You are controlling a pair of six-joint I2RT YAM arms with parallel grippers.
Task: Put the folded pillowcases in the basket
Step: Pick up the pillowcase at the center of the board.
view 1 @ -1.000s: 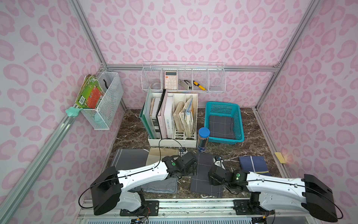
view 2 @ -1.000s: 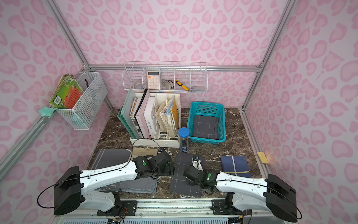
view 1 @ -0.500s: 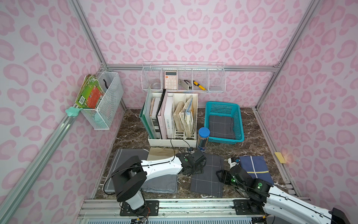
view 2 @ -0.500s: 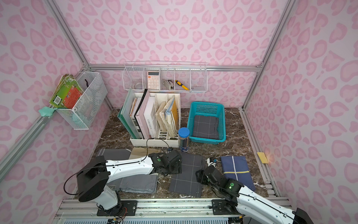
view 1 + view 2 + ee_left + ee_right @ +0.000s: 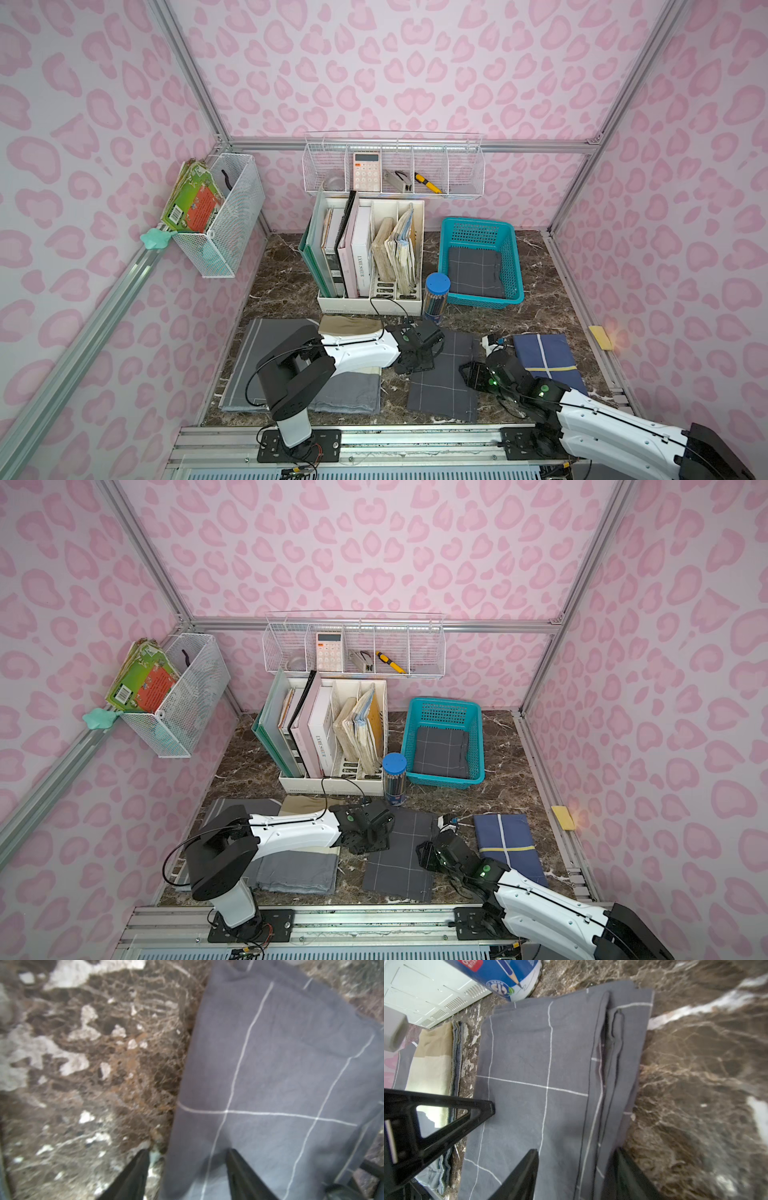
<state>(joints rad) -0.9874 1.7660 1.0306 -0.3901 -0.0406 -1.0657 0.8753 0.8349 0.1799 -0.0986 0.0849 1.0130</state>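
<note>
The folded pillowcase, dark grey with thin white grid lines, lies flat on the marble at the front centre. My left gripper is down at its left edge. In the left wrist view the open gripper straddles that edge, one finger over marble and one over the pillowcase. My right gripper is at the right edge. In the right wrist view it stands open astride the layered fold of the pillowcase. The teal basket stands at the back right and holds another grey gridded cloth.
A blue pencil tube and a white file holder with books stand just behind the pillowcase. A navy striped cloth lies to its right. Grey folded cloths and a tan one lie to its left, under the left arm.
Both grippers have come down onto opposite edges of the pillowcase. The left one moved right to the left edge, the right one shifted to the right edge. Both pairs of jaws have narrowed.
</note>
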